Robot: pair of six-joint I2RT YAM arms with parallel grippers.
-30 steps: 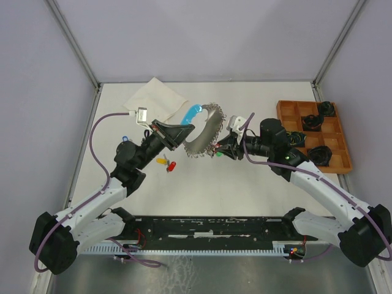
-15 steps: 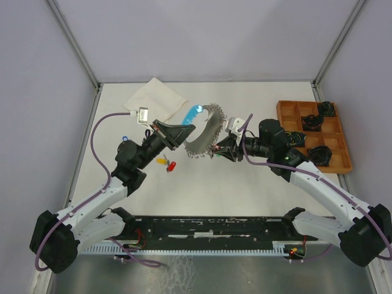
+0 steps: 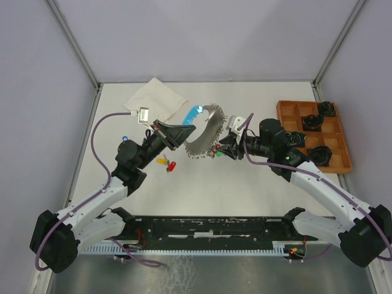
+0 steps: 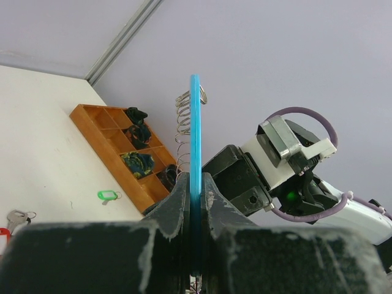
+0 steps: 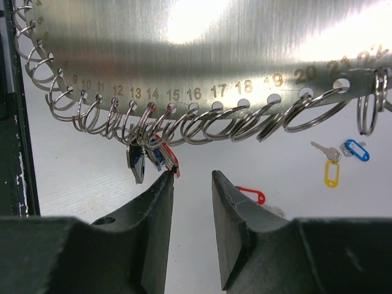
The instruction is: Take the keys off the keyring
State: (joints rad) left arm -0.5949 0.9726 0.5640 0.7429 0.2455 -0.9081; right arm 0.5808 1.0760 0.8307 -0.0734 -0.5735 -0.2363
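1. Your left arm reaches toward the far centre. The left gripper [image 4: 195, 205] is clamped on the keyring's light-blue band [image 4: 195, 135], holding it edge-on above the table [image 3: 245, 184].
2. Your right arm extends leftward from the right side. The right gripper [image 5: 191, 184] has its jaws apart with nothing between them.
3. The keyring [image 5: 184, 55] hangs between both grippers. The keys [image 5: 149, 158], with blue and red tags, dangle from its wire rings [image 5: 245, 119] just above the right gripper, one fingertip just beside the red tag.
4. Engraved numerals by the holes read 9 to 19; further ones are partly visible.
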